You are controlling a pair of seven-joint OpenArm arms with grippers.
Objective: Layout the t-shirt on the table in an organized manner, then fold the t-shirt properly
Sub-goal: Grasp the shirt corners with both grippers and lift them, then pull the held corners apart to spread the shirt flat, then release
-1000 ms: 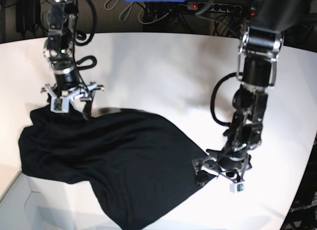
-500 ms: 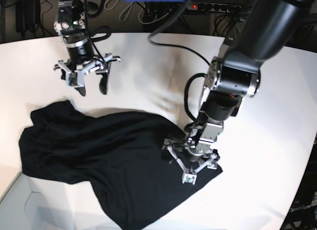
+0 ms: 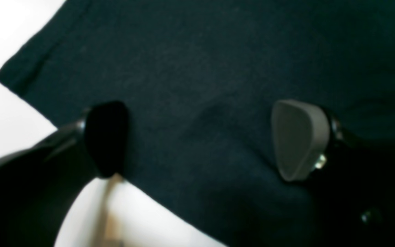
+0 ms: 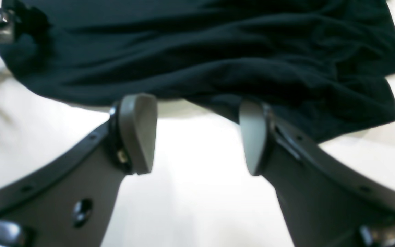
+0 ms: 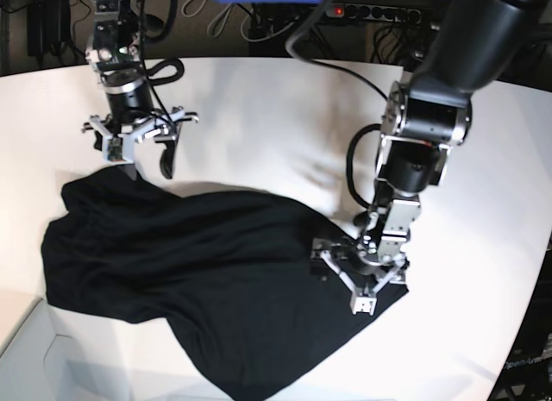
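Item: plain black soft cloth t-shirt [image 5: 198, 280], rumpled on white smooth tabletop [image 5: 276, 116]. Limp, light, prob. slides easily; grip at hem/corner. Left pincer [image 3: 197, 140] wide, over hem corner. Right pincer [image 4: 197, 137] part open, empty, near far edge.

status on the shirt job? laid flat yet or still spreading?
Still spreading. Done: the t-shirt lies on the table, but bunched and wrinkled, not flat. In hand: the left gripper is open over cloth near one corner; the right gripper is open at the far hem, holding nothing. Left: flatten it out, then every fold.
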